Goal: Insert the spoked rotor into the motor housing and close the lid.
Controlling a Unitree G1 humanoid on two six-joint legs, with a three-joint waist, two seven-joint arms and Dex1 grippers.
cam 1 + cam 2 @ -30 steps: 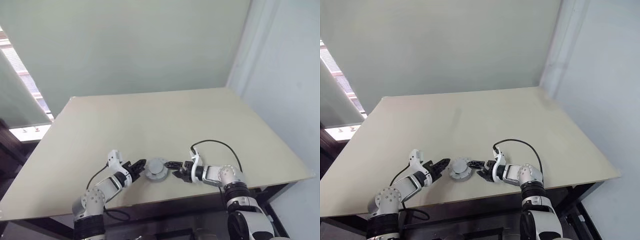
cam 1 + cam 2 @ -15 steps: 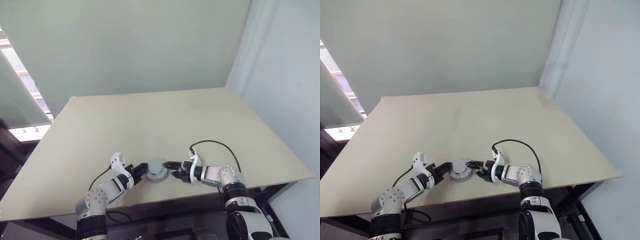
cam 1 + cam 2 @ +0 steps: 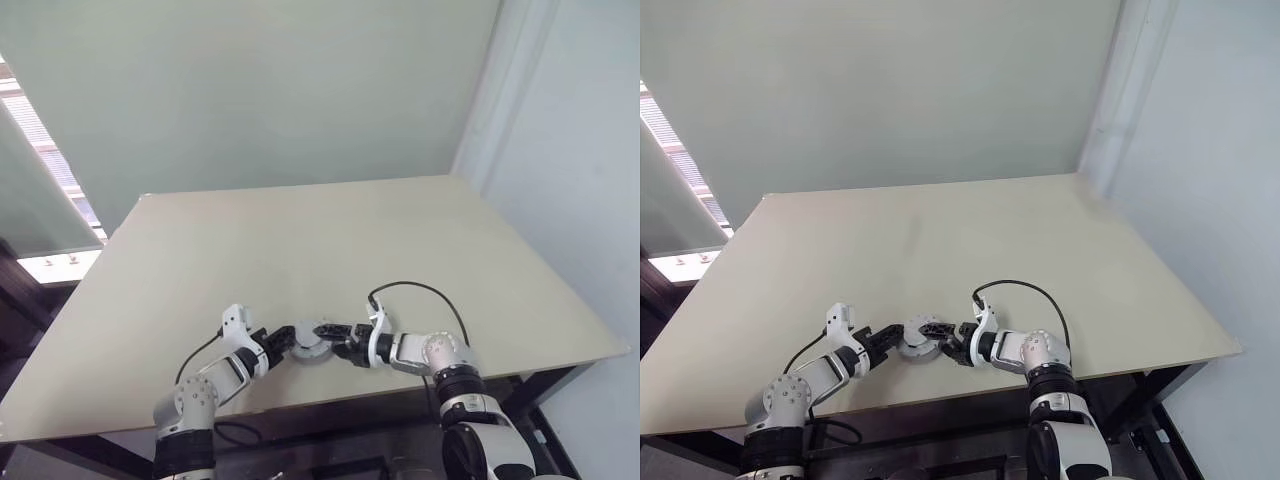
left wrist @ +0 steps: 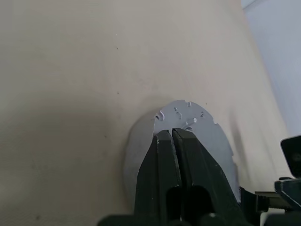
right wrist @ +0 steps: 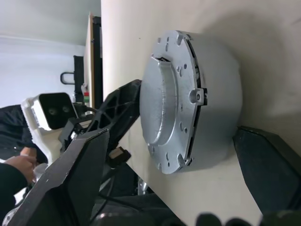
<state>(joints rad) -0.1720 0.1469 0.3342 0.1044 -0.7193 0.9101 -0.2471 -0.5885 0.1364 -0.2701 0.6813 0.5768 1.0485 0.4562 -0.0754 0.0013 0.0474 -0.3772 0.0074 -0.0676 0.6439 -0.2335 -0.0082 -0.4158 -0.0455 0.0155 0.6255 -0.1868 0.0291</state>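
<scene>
The round grey metal motor housing (image 5: pixel 193 101), lid (image 4: pixel 188 115) seated, rests near the beige worktop's (image 3: pixel 300 240) front edge. Left gripper (image 4: pixel 172 135) jaws closed, apparently touching it; right gripper (image 3: pixel 335 337) jaws spread wide around it.

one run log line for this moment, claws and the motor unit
left claw: shut, tips against gray lid | right claw: open, straddling closed motor housing | housing: on table, lid on top

Soft, even light fills the scene; a bright window band glares at the left edge. The table (image 3: pixel 300 240) shows no hard shadows. In the right wrist view the near fingers (image 5: pixel 70 183) blur, while the housing (image 5: pixel 188 108) stays sharp, shading the tabletop softly.
</scene>
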